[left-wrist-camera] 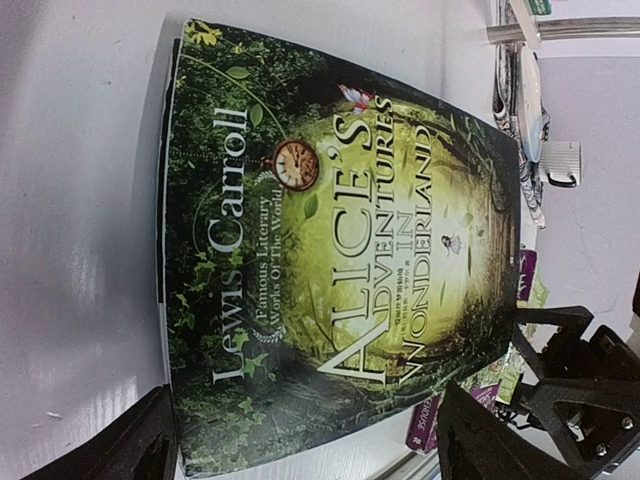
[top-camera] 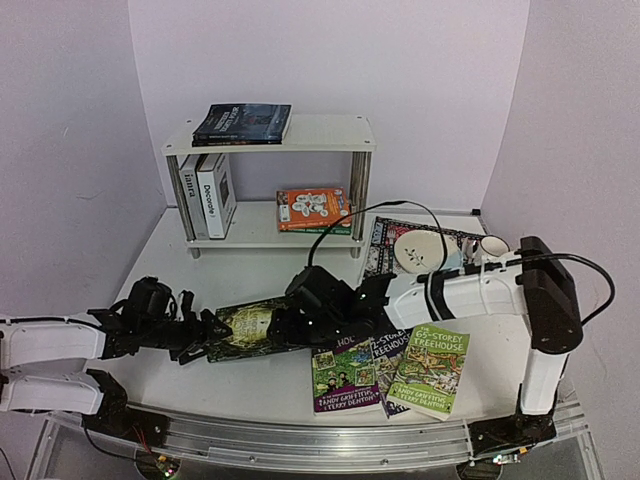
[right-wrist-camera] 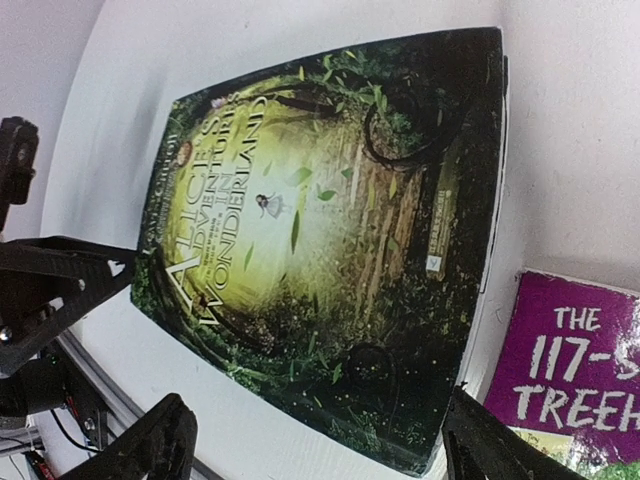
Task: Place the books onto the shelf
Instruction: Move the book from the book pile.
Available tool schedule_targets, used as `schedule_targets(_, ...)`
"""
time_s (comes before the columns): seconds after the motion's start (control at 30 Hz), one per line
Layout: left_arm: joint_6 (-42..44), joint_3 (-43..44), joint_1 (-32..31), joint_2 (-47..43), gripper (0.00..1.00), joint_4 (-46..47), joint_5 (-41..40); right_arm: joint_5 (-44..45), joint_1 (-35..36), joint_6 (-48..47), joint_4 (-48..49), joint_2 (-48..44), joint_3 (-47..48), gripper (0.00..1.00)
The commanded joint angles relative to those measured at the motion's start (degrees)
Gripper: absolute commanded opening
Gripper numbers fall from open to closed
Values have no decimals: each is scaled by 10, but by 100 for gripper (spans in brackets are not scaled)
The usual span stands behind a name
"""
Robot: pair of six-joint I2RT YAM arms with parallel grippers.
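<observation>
A dark green "Alice's Adventures in Wonderland" book (top-camera: 245,328) lies flat on the table between my two grippers. My left gripper (top-camera: 203,336) stands open at its left end, and the book's (left-wrist-camera: 330,260) near edge sits between the spread fingers (left-wrist-camera: 130,450). My right gripper (top-camera: 288,326) is open at the other end, its fingers (right-wrist-camera: 150,445) straddling the book (right-wrist-camera: 320,230) without touching it. Three Treehouse paperbacks (top-camera: 345,377) (top-camera: 430,368) lie overlapped at the front right. The white shelf (top-camera: 330,130) holds a dark book (top-camera: 242,123) on top, with two white hardbacks (top-camera: 207,193) and an orange book (top-camera: 312,207) below.
A dark patterned mat (top-camera: 385,262) right of the shelf carries a white plate (top-camera: 420,250) and a cup (top-camera: 492,246). A black cable loops above the right arm. The purple "117-Storey" cover (right-wrist-camera: 575,360) lies close beside the Alice book's right edge.
</observation>
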Motion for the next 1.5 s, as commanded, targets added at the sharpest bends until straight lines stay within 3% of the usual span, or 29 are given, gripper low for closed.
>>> schedule_targets(0.0,-8,19,-7,15,89,115,67,-3,19,-16,43,-57,-11,85)
schedule_targets(0.5,14,116,-98,139,90,128,32,66,19,-12,23,-148,-103,87)
schedule_targets(0.93,17,144,-114,167,91,128,42,142,19,6,-28,-217,-171,90)
schedule_targets(1.1,27,145,-116,166,95,122,38,145,19,5,-42,-219,-178,98)
schedule_targets(1.27,69,154,-115,120,100,71,-20,188,19,-22,-62,-238,-181,98)
schedule_targets(1.47,155,186,-116,76,100,-59,-103,237,19,-153,-68,-281,-189,98)
